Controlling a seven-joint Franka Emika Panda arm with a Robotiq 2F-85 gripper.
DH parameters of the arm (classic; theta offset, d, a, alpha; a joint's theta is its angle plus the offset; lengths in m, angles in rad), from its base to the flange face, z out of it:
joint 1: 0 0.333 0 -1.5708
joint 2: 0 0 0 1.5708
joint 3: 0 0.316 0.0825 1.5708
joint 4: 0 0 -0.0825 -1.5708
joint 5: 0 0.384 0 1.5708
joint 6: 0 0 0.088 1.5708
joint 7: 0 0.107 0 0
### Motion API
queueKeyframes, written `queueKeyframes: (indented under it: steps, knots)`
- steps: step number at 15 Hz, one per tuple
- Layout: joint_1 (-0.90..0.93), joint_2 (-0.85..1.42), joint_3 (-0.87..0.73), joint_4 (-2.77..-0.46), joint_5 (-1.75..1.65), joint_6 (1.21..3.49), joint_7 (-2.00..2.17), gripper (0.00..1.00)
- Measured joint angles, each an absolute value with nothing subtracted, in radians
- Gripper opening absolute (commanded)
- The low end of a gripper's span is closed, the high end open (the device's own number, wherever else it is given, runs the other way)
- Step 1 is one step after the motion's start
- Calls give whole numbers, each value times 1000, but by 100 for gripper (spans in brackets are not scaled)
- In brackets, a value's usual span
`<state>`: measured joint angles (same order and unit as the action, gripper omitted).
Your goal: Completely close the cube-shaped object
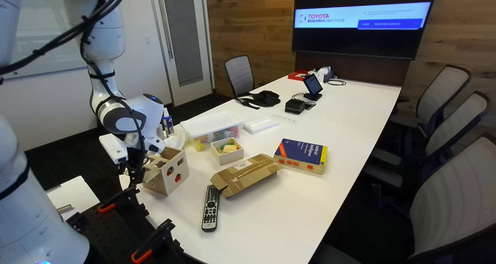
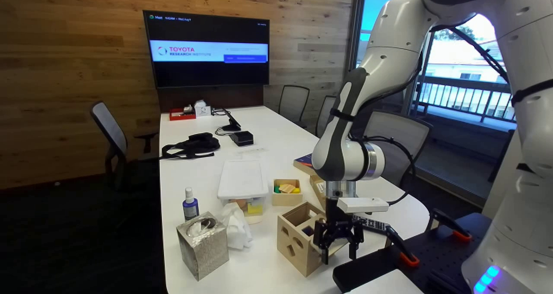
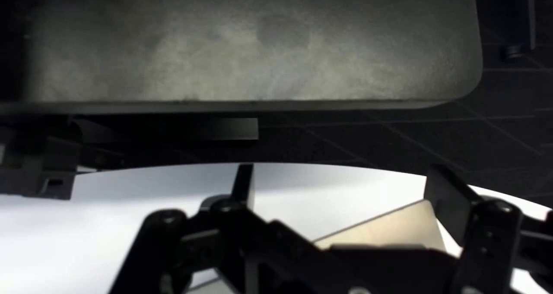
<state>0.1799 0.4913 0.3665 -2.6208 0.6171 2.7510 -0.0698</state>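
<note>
The cube-shaped object, a light-wood box with cut-out holes, stands upright on the table in both exterior views [image 1: 178, 176] [image 2: 290, 242]. Part of its top is open onto a dark interior. A light-wood panel [image 2: 338, 245] sticks out from its side on the gripper's side, and a pale wood corner [image 3: 393, 227] shows in the wrist view. My gripper [image 2: 339, 257] points down beside the cube at that panel, fingers apart with nothing held. In the wrist view the two fingertips [image 3: 343, 177] are wide apart, the panel corner lying near one finger. Whether they touch cannot be told.
A brown cardboard box [image 1: 246, 175], a remote [image 1: 210, 209] and a thick book [image 1: 300, 153] lie near the cube. A small wooden box of blocks [image 1: 232, 157], a lidded plastic bin [image 1: 212, 122], a tissue box [image 2: 203, 248] and a spray bottle [image 2: 190, 207] stand around it.
</note>
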Motion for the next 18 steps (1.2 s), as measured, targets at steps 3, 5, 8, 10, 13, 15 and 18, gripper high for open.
queueKeyframes:
  steps: [3, 5, 8, 10, 13, 15, 18]
  knots:
    - [180, 494, 365, -2620, 552, 2781, -69, 100]
    - [182, 495, 360, -2623, 488, 2822, -47, 100]
    - [215, 497, 318, -2630, 373, 2894, 19, 100]
    - [257, 498, 280, -2633, 304, 2937, 71, 100]
    - [326, 503, 222, -2639, 223, 2999, 129, 100]
    - [370, 508, 184, -2641, 185, 3039, 152, 100]
    - [470, 514, 90, -2642, 132, 3098, 181, 100]
